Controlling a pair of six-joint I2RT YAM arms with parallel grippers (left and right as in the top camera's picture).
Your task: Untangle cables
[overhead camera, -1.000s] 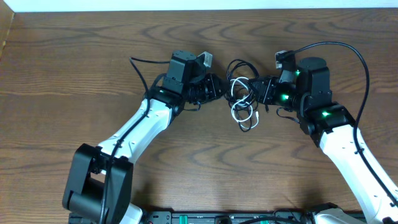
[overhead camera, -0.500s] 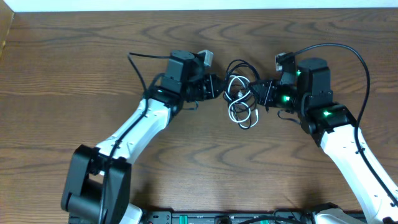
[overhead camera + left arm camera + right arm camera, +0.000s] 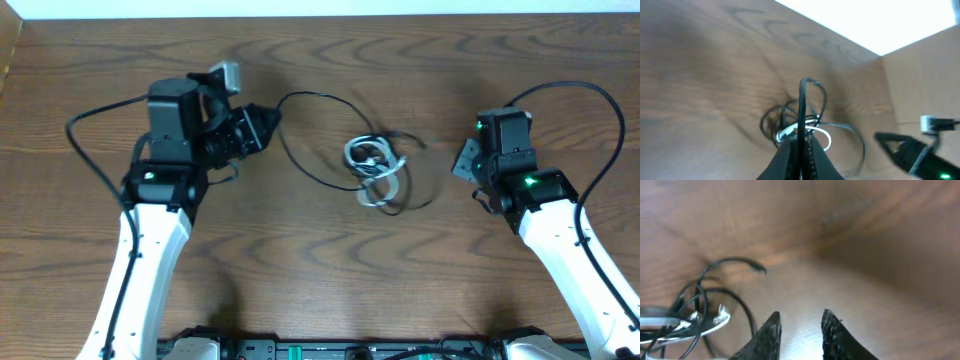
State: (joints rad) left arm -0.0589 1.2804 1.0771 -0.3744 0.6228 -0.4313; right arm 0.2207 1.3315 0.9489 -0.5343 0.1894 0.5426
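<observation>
Brown wooden worktop [image 3: 320,290] carries the tangle near its middle, the white cable [image 3: 372,160] coiled among black loops. One strand of the black cable [image 3: 801,110] is pinched in the left fingers [image 3: 795,152] and stretches toward the tangle. The right fingers [image 3: 775,337] stand narrowly apart, empty. Untangling looks barely begun. No writing is readable.

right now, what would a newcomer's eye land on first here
A knot of white cable and black cable sits in the middle of the table. The left gripper is shut on the black cable, a strand running from it to the knot. The right gripper hangs open and empty.
</observation>
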